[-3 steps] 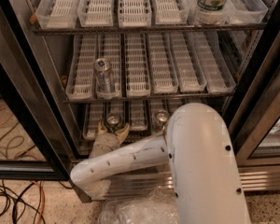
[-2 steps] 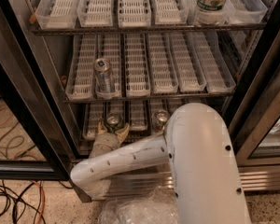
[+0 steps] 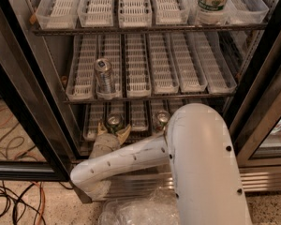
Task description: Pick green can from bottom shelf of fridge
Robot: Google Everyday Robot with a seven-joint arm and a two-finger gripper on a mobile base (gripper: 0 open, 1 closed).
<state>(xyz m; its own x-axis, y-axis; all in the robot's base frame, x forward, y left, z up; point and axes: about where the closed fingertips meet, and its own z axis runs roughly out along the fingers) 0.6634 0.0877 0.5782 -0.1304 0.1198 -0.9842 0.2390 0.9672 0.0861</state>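
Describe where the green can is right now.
Camera view, lower left: the green can stands on the bottom shelf, at the tool's open fingertips, with another can to its right.

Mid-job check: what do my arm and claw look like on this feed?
The arm is smooth white: a bulky rounded link, then a slimmer tube dotted with small dark holes. No cables or lettering show on it. The claw, at the front of the bottom shelf, is pale tan.
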